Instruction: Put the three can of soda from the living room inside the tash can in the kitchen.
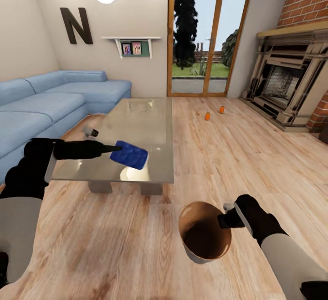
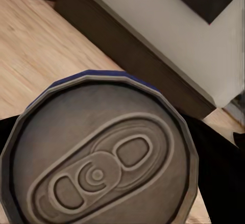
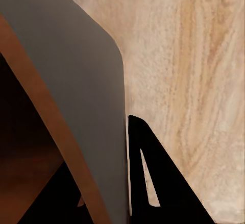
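Note:
In the head view my left gripper is shut on a blue can of soda, held on its side just above the glass-topped low table. The left wrist view looks at that can's grey metal top, with a black finger beside it. Low on the right, my right gripper is shut on the rim of the copper-brown tash can, held tilted above the plank floor. The right wrist view shows the fingers clamping the pail's wall. Two orange cans stand on the floor near the glass doors.
A blue sofa runs along the left wall beside the table. The ornate fireplace stands at the right, and wood-framed glass doors at the back. Plank floor stretches between table and fireplace.

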